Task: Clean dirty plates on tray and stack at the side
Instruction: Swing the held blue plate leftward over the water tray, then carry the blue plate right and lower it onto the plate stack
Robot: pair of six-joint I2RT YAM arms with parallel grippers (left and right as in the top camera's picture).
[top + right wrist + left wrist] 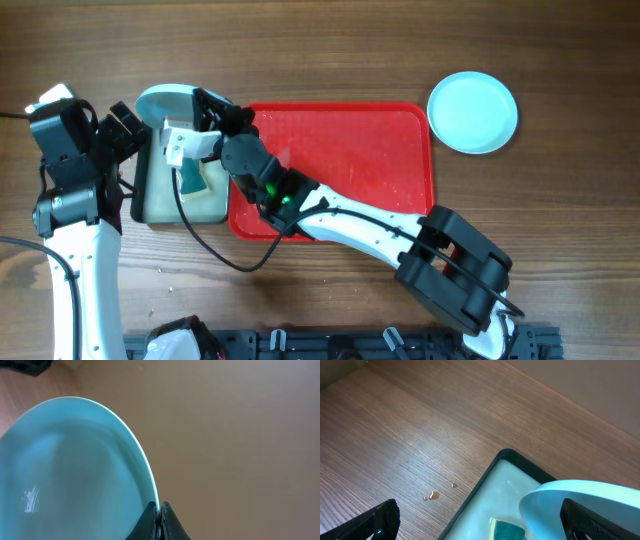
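Right gripper (160,512) is pinching a turquoise plate (75,475) by the rim over the small tray (160,208) at the left edge of the table (330,50). Probably the cleaning step is going on; carrying it to the stack near the right edge is coming next.

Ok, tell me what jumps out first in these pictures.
The right gripper pinches the rim of a pale turquoise plate, holding it tilted over the small black-rimmed tray at the left. The red tray in the middle shows no plates, and a second turquoise plate sits on the table off its upper right corner in the overhead view.
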